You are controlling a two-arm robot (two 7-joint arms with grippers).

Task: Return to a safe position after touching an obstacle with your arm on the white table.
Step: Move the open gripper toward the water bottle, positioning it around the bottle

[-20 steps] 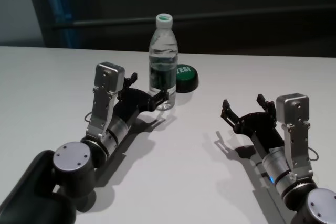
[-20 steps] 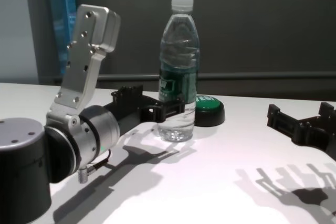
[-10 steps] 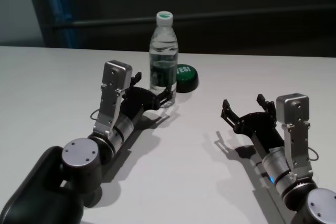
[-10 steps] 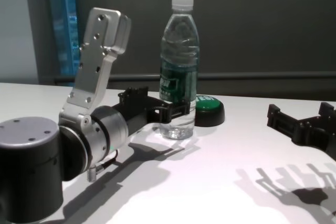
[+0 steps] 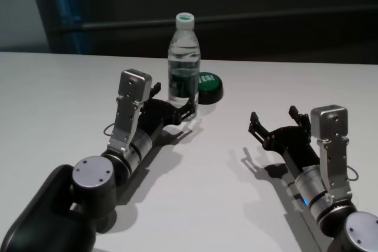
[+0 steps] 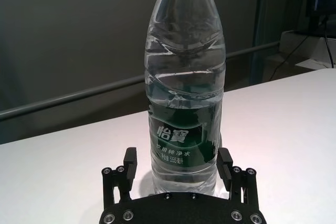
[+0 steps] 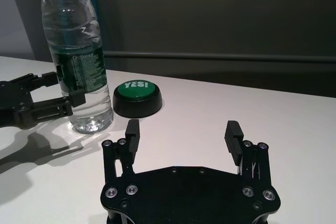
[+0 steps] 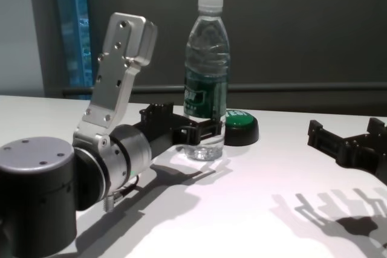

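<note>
While my left arm lies stretched forward across the white tabletop (image 5: 53, 87), my left claw (image 6: 174, 167) sits low at the foot of the water bottle (image 5: 184, 66), its two black fingers (image 6: 129, 162) spread apart with the bottle's lower body standing between them. From my left wrist the bottle nearly fills the gap from one finger to the other, but I cannot tell whether either finger actually presses on the plastic. The bottle stands upright toward the far middle of the tabletop, clear-walled, closed with a white screw cap (image 8: 210, 2) and wrapped in a dark green label band (image 6: 181, 140). It holds clear water that reaches high up into its shoulder, with a thin pocket of air beneath the cap. Just beside it, on my right-hand side and slightly farther back, rests a low black button with a green top (image 7: 137, 98) marked "YES!"; bottle and button sit close together, though I cannot tell if they touch. My right claw (image 7: 181, 136) is parked well apart from the bottle, over the near right part of the tabletop, fingers wide apart and holding nothing, pointing toward the far edge. Both arms throw dark shadows onto the glossy surface beneath them.
</note>
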